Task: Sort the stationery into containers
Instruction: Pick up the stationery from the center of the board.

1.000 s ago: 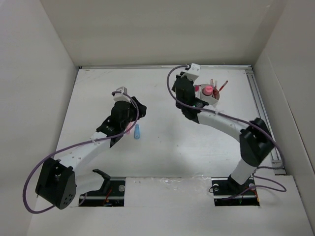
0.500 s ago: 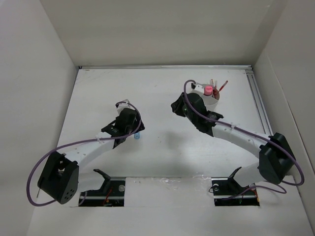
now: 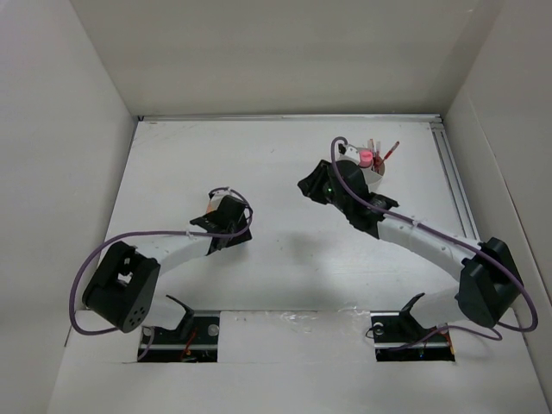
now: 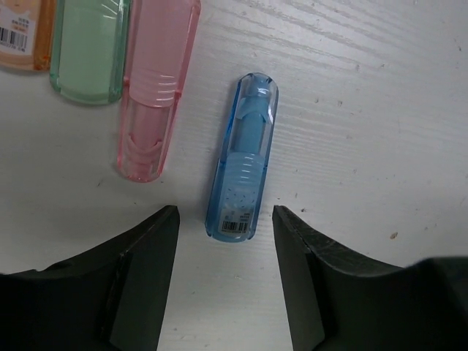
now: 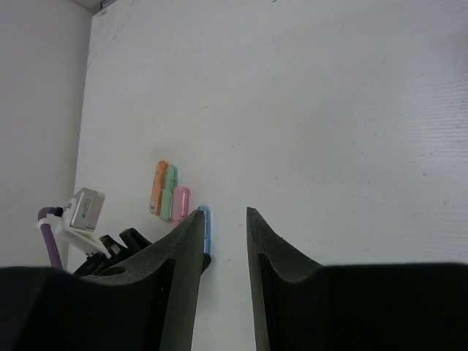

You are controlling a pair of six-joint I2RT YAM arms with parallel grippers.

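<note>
Plainly, the left gripper [image 4: 224, 213] is held open low over the table [image 4: 365, 110], its jaws set either side of the near end of the blue piece [image 4: 243, 161] without touching it. A barcode label is carried at that end (its digits too small to be read); another is seen on the orange piece [image 4: 25, 33]. The green piece [image 4: 88, 47] and pink piece [image 4: 155, 88] are laid between them. The right gripper [image 5: 223, 219] is parted and empty, near the white tub [image 3: 376, 175], in which red pens [image 3: 390, 151] are stood.

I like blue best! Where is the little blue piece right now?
In the left wrist view, the blue piece lies flat on the table, right in front of the open left gripper, with the pink piece beside it.
</note>
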